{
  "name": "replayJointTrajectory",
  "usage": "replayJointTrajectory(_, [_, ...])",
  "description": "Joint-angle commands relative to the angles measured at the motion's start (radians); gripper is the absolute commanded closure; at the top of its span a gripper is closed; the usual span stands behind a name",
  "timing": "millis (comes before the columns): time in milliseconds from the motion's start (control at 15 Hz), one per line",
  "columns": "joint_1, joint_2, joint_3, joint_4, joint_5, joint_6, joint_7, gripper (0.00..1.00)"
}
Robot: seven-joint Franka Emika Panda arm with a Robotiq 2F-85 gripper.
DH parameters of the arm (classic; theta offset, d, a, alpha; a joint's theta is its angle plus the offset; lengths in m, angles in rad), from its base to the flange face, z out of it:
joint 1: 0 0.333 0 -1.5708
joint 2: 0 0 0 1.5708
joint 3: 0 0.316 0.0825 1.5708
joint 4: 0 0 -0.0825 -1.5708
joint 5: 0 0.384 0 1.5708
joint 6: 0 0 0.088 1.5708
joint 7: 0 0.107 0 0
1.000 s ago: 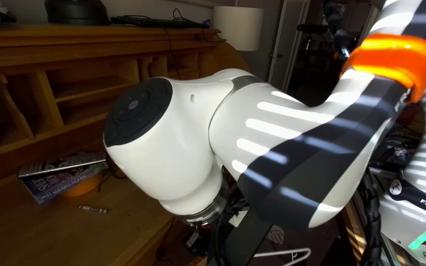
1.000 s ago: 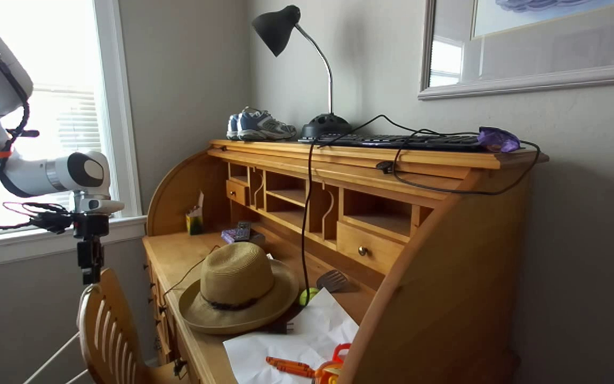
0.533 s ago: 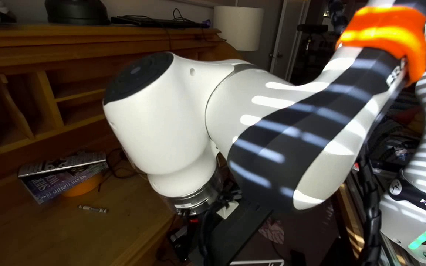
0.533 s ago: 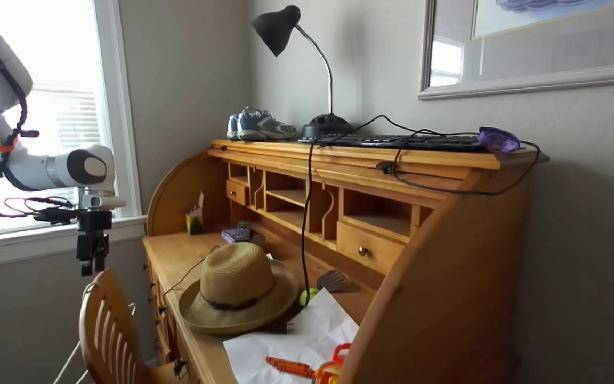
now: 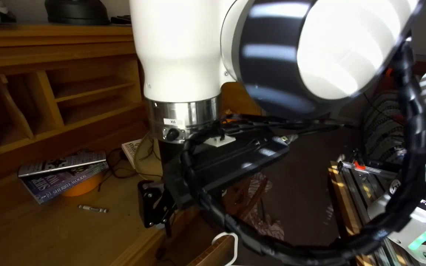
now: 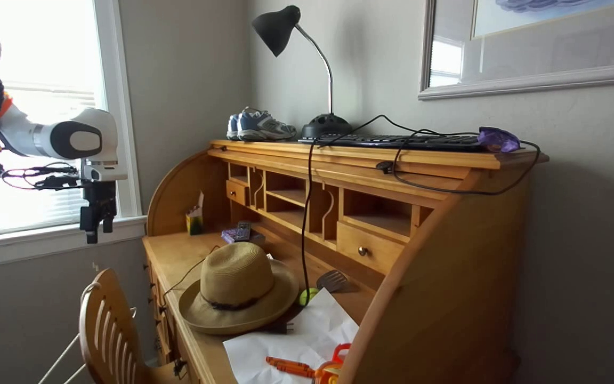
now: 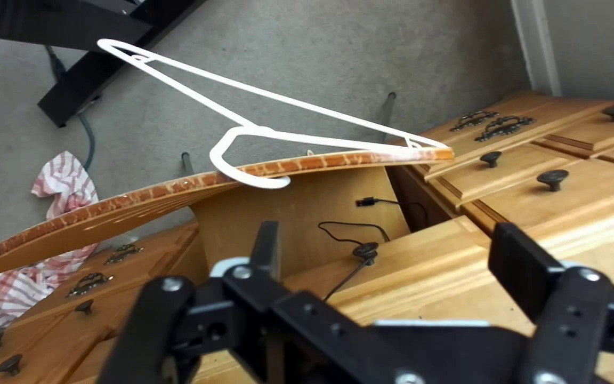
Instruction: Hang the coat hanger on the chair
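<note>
The thin white coat hanger (image 7: pixel 296 101) hangs by its hook over the top edge of the wooden chair's back (image 7: pixel 163 188) in the wrist view. Its hook curls over the edge, and its triangular body lies on the far side, away from the desk. In both exterior views the hook (image 6: pixel 91 286) (image 5: pixel 225 234) shows at the top of the chair back (image 6: pixel 105 320) (image 5: pixel 213 253); most of the body is cut off or hidden. My gripper (image 7: pixel 384 240) is open and empty, its fingers wide apart. In an exterior view the gripper (image 6: pixel 99 232) is above the chair, apart from the hanger.
The roll-top desk (image 6: pixel 176 250) stands beside the chair, with a straw hat (image 6: pixel 237 282) near its front edge. A black cable (image 7: pixel 355 224) wraps a drawer knob. A striped cloth (image 7: pixel 67 184) lies on the floor. Window and wall are behind the arm.
My gripper has opened and risen from just above the hook to well above the chair back. The hanger stays on the chair; its body has swung a little.
</note>
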Motion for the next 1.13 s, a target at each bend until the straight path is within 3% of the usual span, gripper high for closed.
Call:
replayJointTrajectory(0, [-0.034,-0.123,0.011,-0.084,0.106,0.041,-0.064,0.00])
replayJointTrajectory(467, [-0.073,-0.297,0.001,-0.157,0.195,0.005,-0.224,0.00])
replayJointTrajectory(667, [-0.093,-0.353,0.003,-0.174,0.161,-0.029,-0.247,0.00])
replayJointTrajectory(867, [-0.120,-0.382,0.012,-0.154,0.081,-0.161,-0.249,0.00])
replayJointTrajectory(933, [-0.117,-0.344,0.017,-0.141,0.120,-0.094,-0.234,0.00])
replayJointTrajectory(1067, [-0.124,-0.363,0.017,-0.142,0.102,-0.136,-0.239,0.00])
